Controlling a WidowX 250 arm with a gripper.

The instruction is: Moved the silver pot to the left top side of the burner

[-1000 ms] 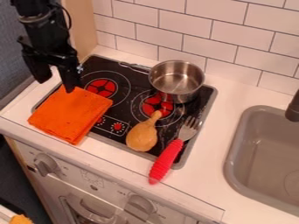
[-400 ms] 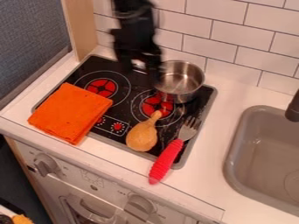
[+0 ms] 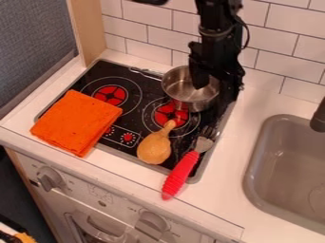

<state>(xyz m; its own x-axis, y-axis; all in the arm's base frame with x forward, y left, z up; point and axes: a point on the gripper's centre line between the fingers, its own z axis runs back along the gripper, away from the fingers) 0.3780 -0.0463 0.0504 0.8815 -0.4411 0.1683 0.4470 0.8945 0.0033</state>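
Observation:
The black gripper hangs over the right side of the silver pot, its jaws apart: one stands over the inside of the pot, the other by its right rim. Part of that rim is hidden behind the gripper. The silver pot sits upright at the back right of the black cooktop, behind the front right red burner. Its handle points to the upper left. Another red burner lies left of the pot.
An orange cloth covers the cooktop's front left. A brown drumstick-shaped toy and a fork with a red handle lie in front of the pot. The grey sink is at right, with a tiled wall behind.
The arm has swung from the upper left across the back of the cooktop to the pot's right side. Pot, cloth, drumstick-shaped toy and fork have stayed where they were.

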